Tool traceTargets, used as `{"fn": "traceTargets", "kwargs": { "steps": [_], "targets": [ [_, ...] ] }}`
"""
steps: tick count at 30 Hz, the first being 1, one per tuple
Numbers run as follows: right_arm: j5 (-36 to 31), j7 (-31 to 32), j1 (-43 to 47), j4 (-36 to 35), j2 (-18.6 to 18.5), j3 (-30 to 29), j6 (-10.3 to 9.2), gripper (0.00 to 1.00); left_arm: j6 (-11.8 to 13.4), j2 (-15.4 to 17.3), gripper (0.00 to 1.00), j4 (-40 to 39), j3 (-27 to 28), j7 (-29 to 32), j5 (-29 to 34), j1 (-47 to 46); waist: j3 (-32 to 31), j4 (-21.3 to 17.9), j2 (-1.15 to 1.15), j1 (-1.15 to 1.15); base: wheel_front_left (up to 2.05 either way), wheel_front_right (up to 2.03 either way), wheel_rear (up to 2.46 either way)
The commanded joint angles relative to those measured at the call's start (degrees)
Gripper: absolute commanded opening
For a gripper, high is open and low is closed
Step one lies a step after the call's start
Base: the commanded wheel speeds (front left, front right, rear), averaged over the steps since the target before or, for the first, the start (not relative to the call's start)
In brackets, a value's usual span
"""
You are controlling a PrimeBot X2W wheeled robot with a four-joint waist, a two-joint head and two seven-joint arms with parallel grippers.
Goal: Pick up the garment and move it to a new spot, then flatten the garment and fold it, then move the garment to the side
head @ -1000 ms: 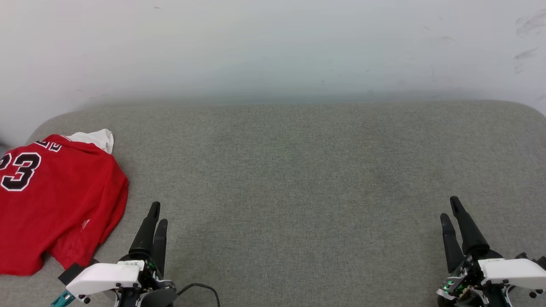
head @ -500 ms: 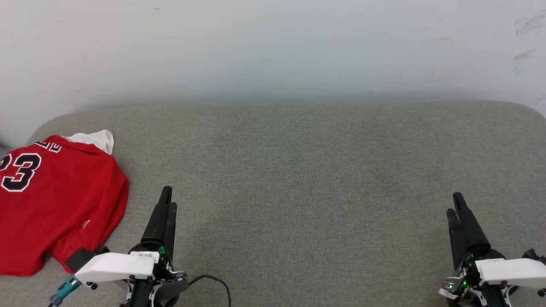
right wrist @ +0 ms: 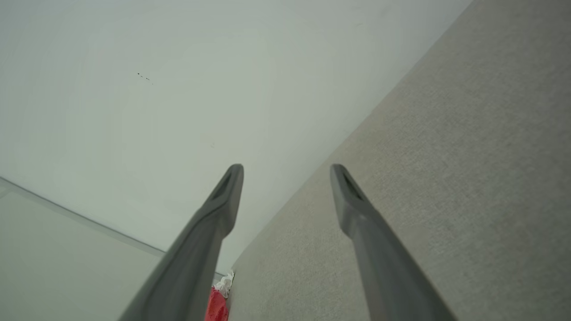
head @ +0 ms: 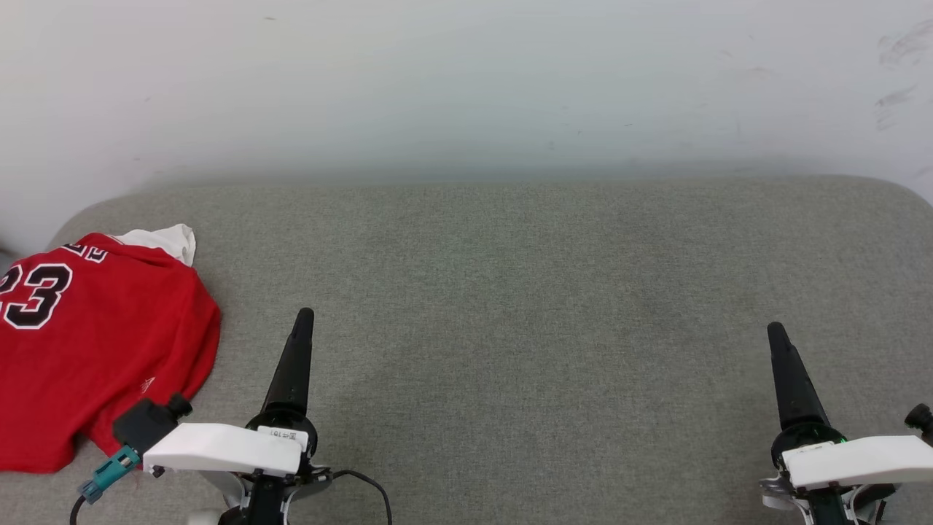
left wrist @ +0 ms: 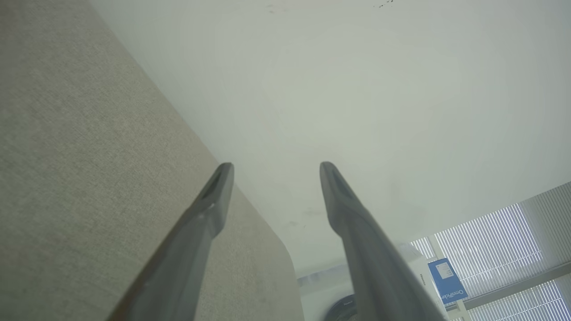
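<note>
The red garment [head: 95, 343] lies at the bench's [head: 510, 292] left end and has not moved. Near it, the left gripper [head: 303, 321] has turned sideways and slid away, fingers spread, holding nothing. The middle has lots of free room. By the right end, the right gripper [head: 777, 335] has turned too, spread wide. I think the shirt is still to be folded.

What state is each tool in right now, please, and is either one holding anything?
Left tool: open, holding nothing.
Right tool: open, holding nothing.
</note>
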Motion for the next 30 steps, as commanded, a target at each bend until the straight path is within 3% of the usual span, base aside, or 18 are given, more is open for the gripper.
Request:
{"fn": "traceTargets", "kwargs": {
  "steps": [1, 14, 30],
  "targets": [
    [-2.42, -0.54, -0.22, -1.16, -0.26, 0.27, 0.01, 1.0, -0.12, 0.05, 1.0, -1.11, 0.09, -0.46, 1.97, -0.27, -0.01, 0.02, 0.0, 0.0, 0.0, 0.0, 0.0],
    [-22.4, -0.1, 0.75, -2.54, -0.22, 0.31, 0.02, 1.0, -0.15, -0.21, 1.0, 0.51, 1.43, -2.91, 21.55, 0.51, -0.23, 0.05, 0.0, 0.0, 0.0, 0.0, 0.0],
    [-38.16, 0.15, 1.33, -4.79, 0.24, -0.04, 0.02, 1.0, -0.18, 0.47, 1.0, 2.18, 2.58, -5.58, 39.56, 0.4, -0.41, 0.17, 0.0, 0.0, 0.0, 0.0, 0.0]
  ]
}}
